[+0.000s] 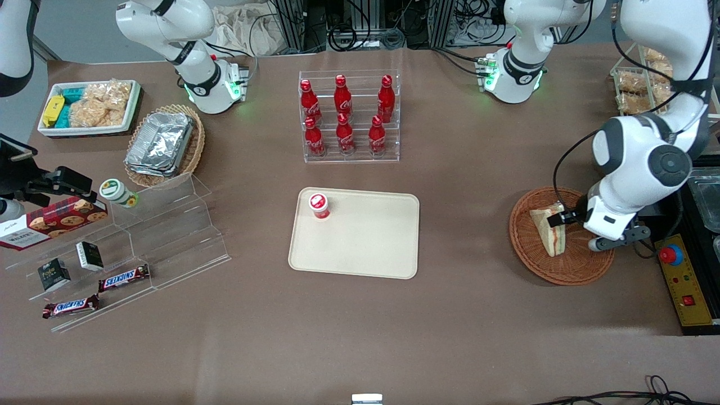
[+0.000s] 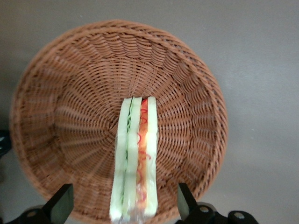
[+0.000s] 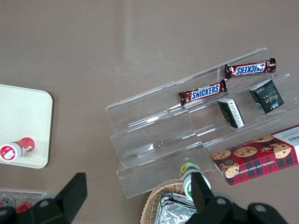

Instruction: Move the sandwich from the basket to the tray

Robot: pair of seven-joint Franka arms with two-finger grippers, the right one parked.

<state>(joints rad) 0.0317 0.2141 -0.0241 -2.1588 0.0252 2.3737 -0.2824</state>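
The sandwich (image 1: 548, 229), a white wedge standing on edge with red and green filling, lies in the round reddish-brown basket (image 1: 529, 247) toward the working arm's end of the table. My left gripper (image 1: 558, 220) is above the basket and open. In the left wrist view its fingers (image 2: 63, 205) stand on either side of the sandwich (image 2: 135, 158), with a gap on each side and the basket (image 2: 70, 93) beneath. The gripper (image 2: 124, 191) holds nothing. The cream-beige tray (image 1: 365, 247) lies flat at the table's middle, well apart from the basket.
A small red-lidded cup (image 1: 319, 205) stands on the tray's corner. A clear rack of red cola bottles (image 1: 349, 118) is farther from the camera than the tray. A yellow emergency-stop box (image 1: 683, 281) sits beside the basket. Acrylic shelves with snacks (image 1: 129, 247) lie toward the parked arm's end.
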